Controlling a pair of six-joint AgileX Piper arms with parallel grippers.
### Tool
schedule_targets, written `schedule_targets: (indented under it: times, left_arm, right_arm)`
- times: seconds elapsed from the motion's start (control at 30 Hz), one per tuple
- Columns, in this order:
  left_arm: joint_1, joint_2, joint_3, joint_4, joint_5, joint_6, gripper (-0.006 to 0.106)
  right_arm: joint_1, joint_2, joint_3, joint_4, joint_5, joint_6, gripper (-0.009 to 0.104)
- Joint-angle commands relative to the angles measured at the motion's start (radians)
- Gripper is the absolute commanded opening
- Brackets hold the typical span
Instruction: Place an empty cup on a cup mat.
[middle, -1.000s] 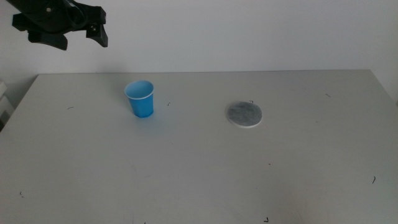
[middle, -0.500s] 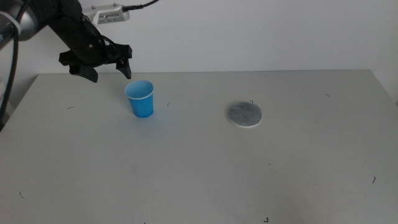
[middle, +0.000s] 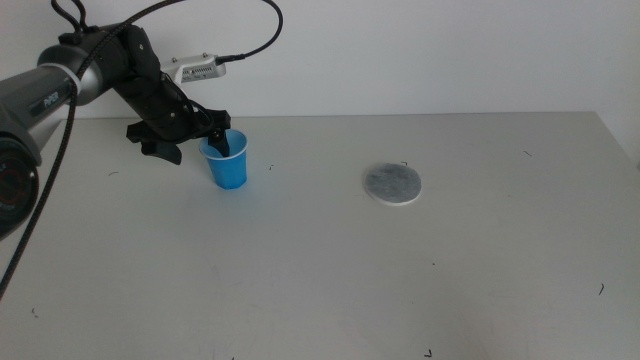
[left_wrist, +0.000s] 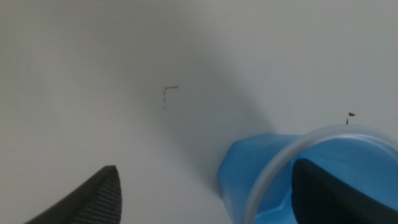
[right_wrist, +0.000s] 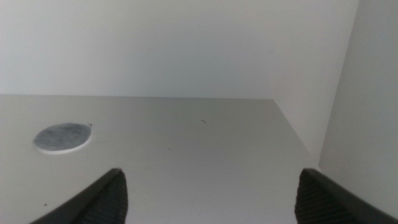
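Left gripper (middle: 192, 143) upper left, jaws spread, straddling cup (middle: 226, 160) wall, one jaw inside; mat (middle: 392, 184) off toward center-right.

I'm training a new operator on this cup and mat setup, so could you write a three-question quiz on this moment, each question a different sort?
1. True or false: the cup already stands on the cup mat.
2. Multiple choice: how do the left gripper jaws stand at the cup? A) both outside it, B) one inside the rim and one outside the wall, C) shut above it.
3. Short answer: which of the two things shows in the right wrist view, where the right gripper waits?

Key:
1. False; the cup stands on the bare table, apart from the mat.
2. B.
3. The cup mat.
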Motion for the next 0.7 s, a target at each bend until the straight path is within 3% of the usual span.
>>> schedule_targets:
  times: [0.0,0.1,0.27,0.4,0.67]
  left_arm:
    - [-0.002,-0.053,-0.032,-0.043,-0.042,0.006,0.095]
    - [-0.002,-0.041,-0.032,-0.051,-0.043,0.006,0.078]
    - [-0.002,-0.038,-0.032,-0.067,-0.044,0.005,0.032]
    - [-0.004,-0.041,-0.032,-0.072,-0.038,0.005,0.003]
    - [-0.038,-0.117,-0.032,-0.017,-0.010,0.003,0.000]
  right_arm:
    - [0.000,-0.026,-0.008,-0.014,-0.075,-0.005,0.094]
    - [0.000,-0.026,-0.008,-0.014,-0.075,-0.005,0.094]
    - [0.000,-0.026,-0.008,-0.014,-0.075,-0.005,0.094]
    - [0.000,-0.026,-0.008,-0.014,-0.075,-0.005,0.094]
    - [0.000,-0.026,-0.008,-0.014,-0.075,-0.005,0.094]
